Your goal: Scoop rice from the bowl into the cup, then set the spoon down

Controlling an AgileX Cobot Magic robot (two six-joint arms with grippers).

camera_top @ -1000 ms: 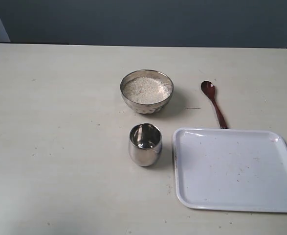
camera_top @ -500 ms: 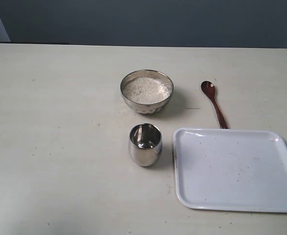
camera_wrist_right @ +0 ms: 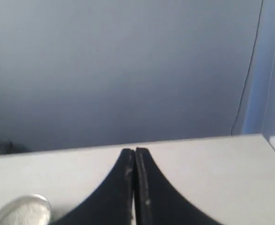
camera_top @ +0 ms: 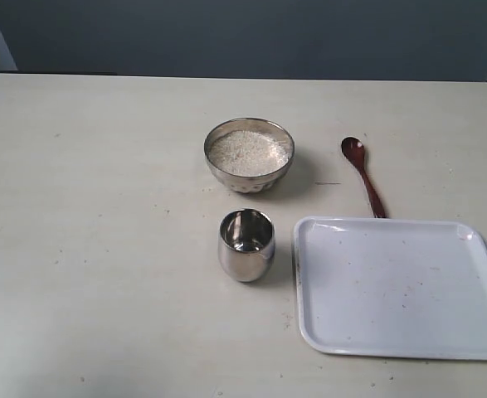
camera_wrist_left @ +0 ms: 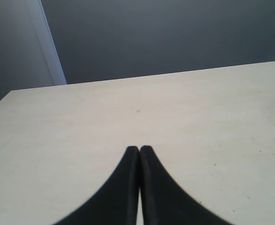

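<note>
no readable text, no labels, no brands, no numbers anywhere

The rice (camera_top: 249,152) is white, the bowl (camera_top: 251,182) silver, the spoon (camera_top: 353,150) reddish-brown

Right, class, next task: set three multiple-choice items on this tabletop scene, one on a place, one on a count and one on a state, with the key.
1. In the exterior view, where does the spoon lie relative to the bowl?
A) right of it, on the table
B) left of it
C) inside it

2. How many shiny metal vessels stand on the table?
A) one
B) four
C) two

3. The cup is:
A) tipped over
B) upright and empty
C) upright, holding the spoon

Key:
1. A, as the spoon rests on the table right of the bowl.
2. C, as only the bowl and the cup are metal.
3. B, as its rim faces up and only bare metal shows inside; the rice is in the bowl.
</note>
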